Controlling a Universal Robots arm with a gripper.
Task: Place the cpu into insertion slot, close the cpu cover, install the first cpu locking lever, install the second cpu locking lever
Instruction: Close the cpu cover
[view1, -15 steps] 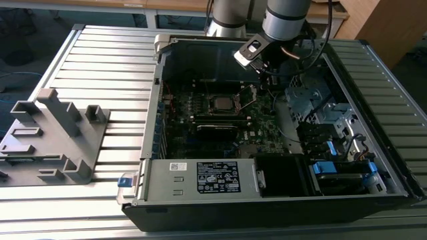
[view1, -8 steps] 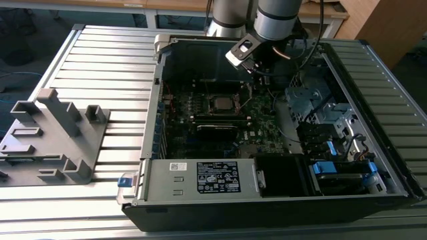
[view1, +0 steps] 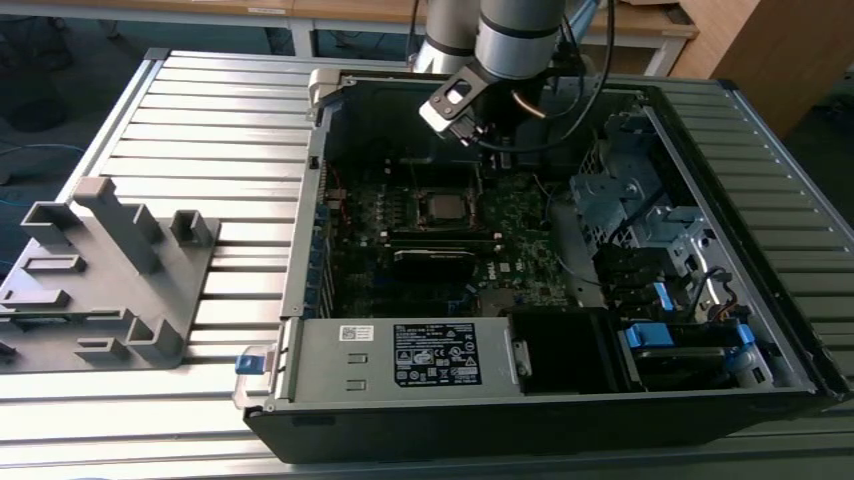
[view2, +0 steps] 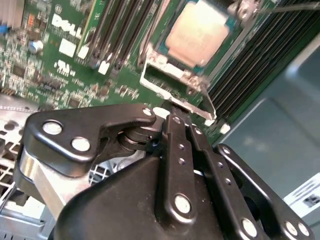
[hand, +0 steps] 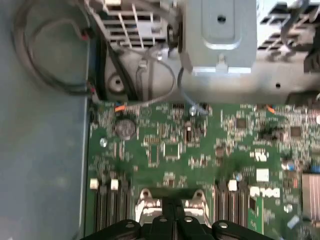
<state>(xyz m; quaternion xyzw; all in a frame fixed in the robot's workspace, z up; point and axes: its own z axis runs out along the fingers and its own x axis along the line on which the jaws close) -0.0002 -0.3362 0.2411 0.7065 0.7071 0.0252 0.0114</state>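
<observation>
I am reaching down into the open computer case (view1: 534, 435), which is lying on the slatted metal counter (view1: 200, 120). My arm (view1: 514, 35) is hanging over the case's far end in the exterior view.

My hand (view2: 173, 111) is sitting low over the green motherboard (hand: 170, 145). Its two black fingers (view2: 172, 150) are drawn together, with nothing that I can see between them. In the second wrist view the fingertips are resting right at the outer edge of the raised silvery cpu cover, beside the socket. I cannot tell whether I am actually touching it.

The cpu (view2: 196, 34) is lying flat in its socket. Its dull metal top is uncovered, as the cpu cover (view2: 161, 64) is still swung open to the side. A thin rod (view2: 292, 6) is showing past the socket's far corner, and dark memory slots (view2: 265, 45) are running alongside the socket.

In the exterior view the socket is sitting near the middle of the board, with my hand just beside it. A labelled power supply box (view1: 400, 355) is filling the near end of the case. A grey plastic fixture (view1: 107, 275) is standing on the counter at the exterior view's left, well apart from the case.
</observation>
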